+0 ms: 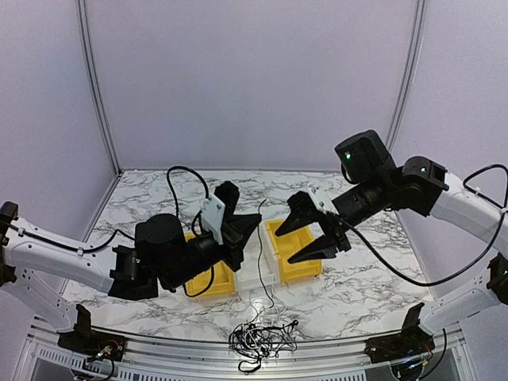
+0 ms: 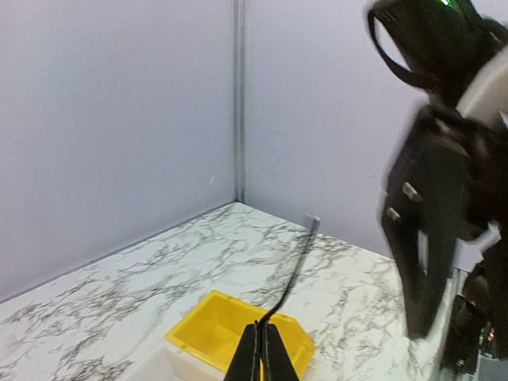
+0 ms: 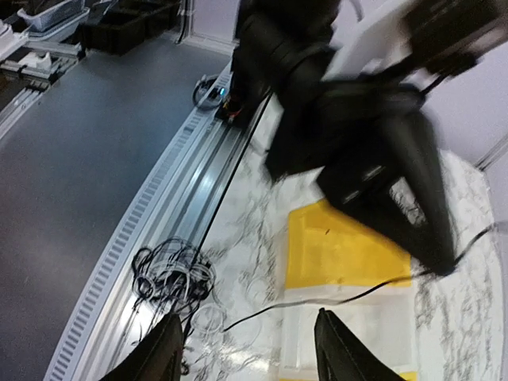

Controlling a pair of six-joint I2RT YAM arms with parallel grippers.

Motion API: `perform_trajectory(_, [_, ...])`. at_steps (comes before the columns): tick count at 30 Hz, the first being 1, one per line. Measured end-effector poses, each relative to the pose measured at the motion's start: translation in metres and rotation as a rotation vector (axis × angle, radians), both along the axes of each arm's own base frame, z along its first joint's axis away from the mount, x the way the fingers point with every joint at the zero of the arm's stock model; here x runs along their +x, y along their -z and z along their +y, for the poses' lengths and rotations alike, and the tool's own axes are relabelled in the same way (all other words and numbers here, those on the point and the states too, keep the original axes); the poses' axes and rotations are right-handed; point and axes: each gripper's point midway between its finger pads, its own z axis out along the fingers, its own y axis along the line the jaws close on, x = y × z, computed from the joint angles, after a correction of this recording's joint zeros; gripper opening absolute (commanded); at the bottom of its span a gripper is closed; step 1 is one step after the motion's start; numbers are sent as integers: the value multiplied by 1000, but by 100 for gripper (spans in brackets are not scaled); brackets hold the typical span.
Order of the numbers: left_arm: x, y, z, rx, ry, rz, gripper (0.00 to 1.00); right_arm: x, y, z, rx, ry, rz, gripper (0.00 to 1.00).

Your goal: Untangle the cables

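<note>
The cables lie in a black knot at the near edge of the desk, about midway along it. One strand rises out of the knot and passes over the bins at mid-desk. It ends in the left hand, whose fingers are pressed together on it. The left wrist view shows the strand running past the fingertips to a free plug end. The right hand hangs just beside the left, toward the right edge, fingers spread wide and holding nothing.

The step in hand appears to be drawing this one strand free. To do it well:
- Pull slowly, away from the near edge, and watch the knot.
- If the whole knot lifts or slides, stop; the strand is probably caught in a loop.
- Bring the right hand down near the knot to pin or part the loops.
- Hold the strand off the bin walls, where it could snag.
</note>
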Motion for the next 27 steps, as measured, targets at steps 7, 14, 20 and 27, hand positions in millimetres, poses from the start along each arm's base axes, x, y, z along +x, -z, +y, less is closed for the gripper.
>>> perform_trajectory(7, [48, -20, 44, -66, -141, 10, 0, -31, 118, -4, -204, -100, 78, 60])
perform_trajectory(14, [47, -15, 42, -37, -122, 26, 0, -46, 183, 23, -276, -171, 44, 60])
perform_trajectory(20, [39, -31, 49, -47, -97, 29, 0, -38, 223, 34, -284, -136, -19, 58])
perform_trajectory(27, [25, -95, 55, -98, -63, -25, 0, -24, 275, 32, -383, -61, -83, 37])
